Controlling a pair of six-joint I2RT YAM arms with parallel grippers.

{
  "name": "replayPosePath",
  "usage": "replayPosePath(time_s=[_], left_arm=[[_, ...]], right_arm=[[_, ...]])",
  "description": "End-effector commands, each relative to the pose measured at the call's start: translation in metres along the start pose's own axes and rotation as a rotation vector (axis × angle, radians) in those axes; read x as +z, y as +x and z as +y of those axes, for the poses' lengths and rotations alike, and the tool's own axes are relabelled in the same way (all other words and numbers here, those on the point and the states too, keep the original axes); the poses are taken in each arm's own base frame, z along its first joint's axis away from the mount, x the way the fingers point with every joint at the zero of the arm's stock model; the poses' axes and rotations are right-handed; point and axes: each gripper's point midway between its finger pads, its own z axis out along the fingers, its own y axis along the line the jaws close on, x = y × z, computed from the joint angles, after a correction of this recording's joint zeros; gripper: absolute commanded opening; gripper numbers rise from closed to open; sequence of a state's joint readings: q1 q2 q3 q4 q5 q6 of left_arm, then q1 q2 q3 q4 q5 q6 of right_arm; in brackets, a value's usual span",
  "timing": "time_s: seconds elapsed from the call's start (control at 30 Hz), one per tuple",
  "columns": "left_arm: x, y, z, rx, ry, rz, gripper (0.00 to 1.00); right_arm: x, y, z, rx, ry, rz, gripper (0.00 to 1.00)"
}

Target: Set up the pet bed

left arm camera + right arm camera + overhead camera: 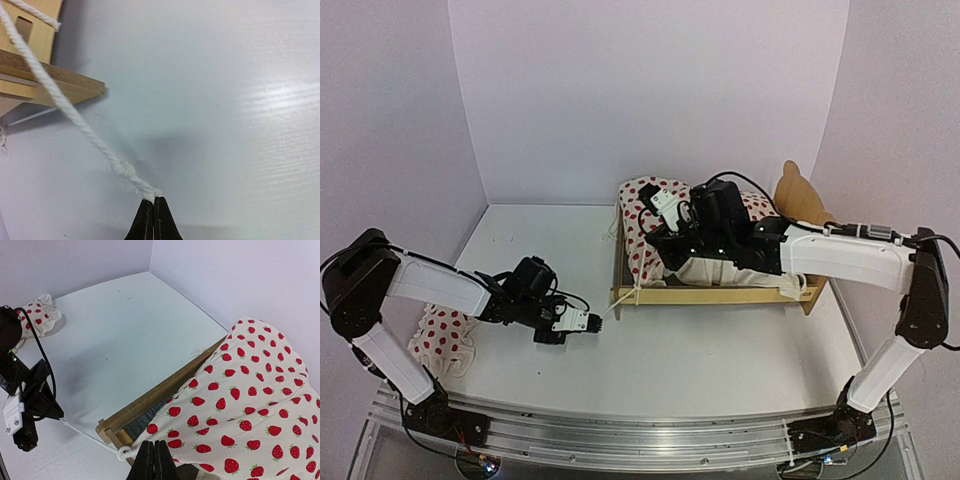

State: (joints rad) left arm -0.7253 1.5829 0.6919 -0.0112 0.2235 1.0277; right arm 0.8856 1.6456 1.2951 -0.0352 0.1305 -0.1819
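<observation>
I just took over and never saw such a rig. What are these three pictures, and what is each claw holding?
Two robot arms stand at the near edge of a table. The wide picture looks down from above and behind them; the other two come from cameras on each wrist. The left gripper is shut on the end of a white cord tied to the pet bed. The right gripper is shut at the strawberry-print cloth draped over the bed; whether it pinches cloth is unclear. A matching pillow lies at the table's left.

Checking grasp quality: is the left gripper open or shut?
Shut: the left gripper pinches the white cord's frayed end, jaws pressed together.
</observation>
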Motion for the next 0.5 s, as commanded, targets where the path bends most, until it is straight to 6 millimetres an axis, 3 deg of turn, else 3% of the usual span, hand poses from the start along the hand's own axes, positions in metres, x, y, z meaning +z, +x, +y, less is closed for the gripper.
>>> replayPosePath(time_s=[0.0,0.13,0.33,0.47], left_arm=[[-0.009,0.038,-0.038,0.035,0.081,0.115,0.00],[-0.009,0.060,-0.064,0.092,0.120,0.164,0.00],[-0.005,0.091,-0.088,0.146,0.159,0.251,0.00],[-0.004,0.083,-0.083,0.153,0.163,0.223,0.00]], right_arm=[[-0.012,-0.057,-0.017,-0.058,0.052,-0.137,0.00],[-0.017,-0.072,-0.026,-0.059,0.054,-0.171,0.00],[-0.011,-0.054,-0.015,-0.015,0.001,-0.134,0.00],[-0.013,-0.042,-0.009,0.027,-0.031,-0.108,0.00]])
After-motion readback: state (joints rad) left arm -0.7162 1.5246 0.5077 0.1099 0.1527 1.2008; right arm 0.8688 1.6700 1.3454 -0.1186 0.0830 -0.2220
